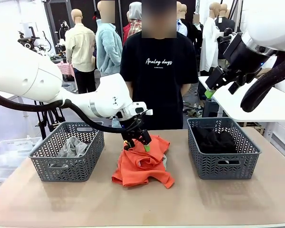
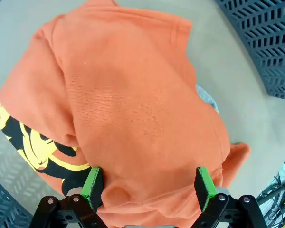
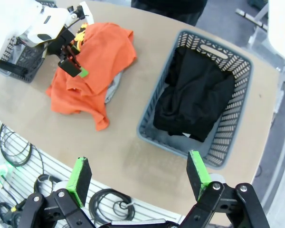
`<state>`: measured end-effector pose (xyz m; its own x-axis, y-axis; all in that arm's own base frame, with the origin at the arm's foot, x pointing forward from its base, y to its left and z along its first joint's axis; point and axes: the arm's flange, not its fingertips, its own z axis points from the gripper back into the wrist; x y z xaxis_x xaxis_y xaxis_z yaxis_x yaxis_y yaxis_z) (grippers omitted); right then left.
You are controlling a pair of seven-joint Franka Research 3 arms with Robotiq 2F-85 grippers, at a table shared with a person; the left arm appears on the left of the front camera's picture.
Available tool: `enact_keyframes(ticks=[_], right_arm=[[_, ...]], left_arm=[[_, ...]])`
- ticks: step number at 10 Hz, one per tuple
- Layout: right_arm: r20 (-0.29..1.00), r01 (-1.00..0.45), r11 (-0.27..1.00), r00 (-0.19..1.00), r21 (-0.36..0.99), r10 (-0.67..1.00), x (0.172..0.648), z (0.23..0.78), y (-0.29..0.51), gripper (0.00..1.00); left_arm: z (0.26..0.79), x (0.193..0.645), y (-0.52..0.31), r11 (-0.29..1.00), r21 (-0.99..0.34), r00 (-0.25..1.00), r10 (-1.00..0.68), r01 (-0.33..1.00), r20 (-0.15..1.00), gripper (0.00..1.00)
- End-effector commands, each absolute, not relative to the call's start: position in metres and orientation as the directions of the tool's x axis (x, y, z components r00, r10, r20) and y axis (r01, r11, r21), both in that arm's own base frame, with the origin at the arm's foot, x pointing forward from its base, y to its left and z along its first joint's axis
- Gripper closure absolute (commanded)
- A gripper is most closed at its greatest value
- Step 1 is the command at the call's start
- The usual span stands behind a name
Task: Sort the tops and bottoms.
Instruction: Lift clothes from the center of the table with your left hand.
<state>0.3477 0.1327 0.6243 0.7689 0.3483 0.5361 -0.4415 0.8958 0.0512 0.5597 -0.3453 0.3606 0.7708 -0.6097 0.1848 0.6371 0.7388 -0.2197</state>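
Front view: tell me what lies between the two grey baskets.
In the front view, the crumpled orange T-shirt lies between them, a grey garment peeking out beneath it, the left gripper open over it.

The left arm (image 1: 47, 78) and right arm (image 1: 270, 21) have smooth white shells, each trailing a thick black cable (image 1: 19, 107). The left gripper (image 2: 148, 183) and right gripper (image 3: 138, 167) are black with green pads (image 2: 91, 183). The person (image 1: 157, 97) wears a black T-shirt (image 1: 137, 69) with white script.

- The right end effector (image 3: 138, 174) hangs high above the worktop (image 3: 133, 142), fingers spread wide and empty.
- Black bottoms (image 3: 194, 95) lie heaped in a grey basket (image 3: 149, 113).
- The left end effector (image 3: 74, 64) is down on an orange T-shirt (image 3: 102, 52), which covers a grey garment (image 3: 115, 89).
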Motion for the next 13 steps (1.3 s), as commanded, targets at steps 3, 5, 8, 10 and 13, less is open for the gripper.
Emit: enact_keyframes(ticks=[3, 5, 8, 10, 13], right_arm=[[0.526, -0.438, 0.898, 0.775, 0.049, 0.350, 0.347, 0.626, 0.133, 0.00], [0.526, -0.438, 0.898, 0.775, 0.049, 0.350, 0.347, 0.626, 0.133, 0.00], [0.526, -0.438, 0.898, 0.775, 0.049, 0.350, 0.347, 0.626, 0.133, 0.00], [0.526, -0.438, 0.898, 0.775, 0.049, 0.350, 0.347, 0.626, 0.133, 0.00], [0.526, -0.438, 0.898, 0.775, 0.049, 0.350, 0.347, 0.626, 0.133, 0.00]], left_arm=[[0.363, 0.563, -0.346, 0.755, -0.212, 0.784, -0.602, 0.620, 0.151, 0.47], [0.364, 0.562, -0.345, 0.754, -0.210, 0.783, -0.602, 0.622, 0.157, 0.79], [0.365, 0.560, -0.343, 0.755, -0.211, 0.784, -0.600, 0.621, 0.160, 1.00], [0.366, 0.558, -0.342, 0.758, -0.208, 0.786, -0.596, 0.618, 0.163, 1.00], [0.376, 0.554, -0.341, 0.767, -0.197, 0.792, -0.586, 0.610, 0.171, 1.00]])
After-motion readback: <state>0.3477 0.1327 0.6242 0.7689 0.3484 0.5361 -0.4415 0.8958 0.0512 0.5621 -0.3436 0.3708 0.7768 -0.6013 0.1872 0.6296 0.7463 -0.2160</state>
